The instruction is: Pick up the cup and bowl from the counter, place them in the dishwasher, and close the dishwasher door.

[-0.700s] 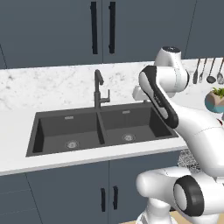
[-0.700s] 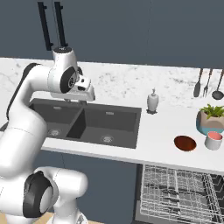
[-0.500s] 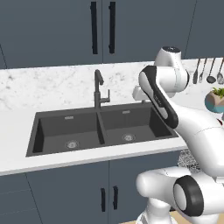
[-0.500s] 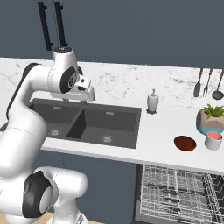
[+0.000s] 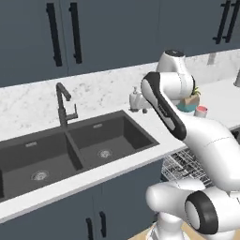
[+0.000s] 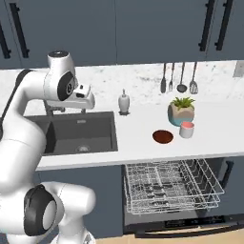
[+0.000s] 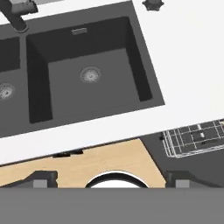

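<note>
Cup (image 6: 187,129): on the surface (image 6: 143,143), just at 3 o'clock of the bowl (image 6: 163,137).
Plant pot (image 6: 181,111): close behind cup, 12 o'clock.
Pump bottle (image 6: 124,102): 10 o'clock of bowl.
Rack (image 6: 171,186): pulled out below.
Claw (image 6: 86,97): above sink (image 6: 81,131); finger spacing cannot be told.

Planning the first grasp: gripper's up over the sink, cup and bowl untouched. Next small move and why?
Probably swing the gripper right toward the cup. It hangs above the sink, while cup and bowl sit beside the plant pot, above the pulled-out dishwasher rack.
</note>
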